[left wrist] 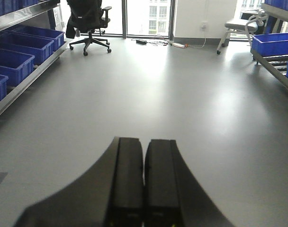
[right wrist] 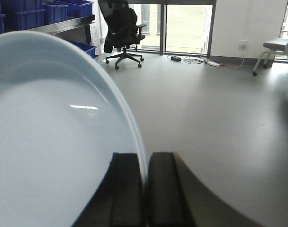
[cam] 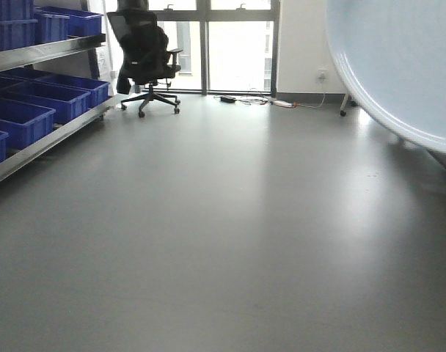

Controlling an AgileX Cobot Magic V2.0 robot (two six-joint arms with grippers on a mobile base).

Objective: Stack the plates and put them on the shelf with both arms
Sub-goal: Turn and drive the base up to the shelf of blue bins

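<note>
1. We are seeing the right gripper (right wrist: 145,189) pinching the rim of one pale plate (right wrist: 49,142), holding it in the air above the floor (right wrist: 205,109).
2. The plate is standing on edge, hollow face turning left. Being round, it is showing no long axis.
3. The left gripper (left wrist: 144,189) is pressing its fingers together, holding nothing.
4. The shelf (cam: 39,147) with blue crates (cam: 17,117) is standing far left, well apart.

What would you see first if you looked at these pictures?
The big round pale blue glossy plate stands out, pinched at its rim by the right pincer and filling the left of its wrist view. Next come the deep blue plastic crates on the brushed steel shelf on the left, and the black office chair by the far windows.
</note>
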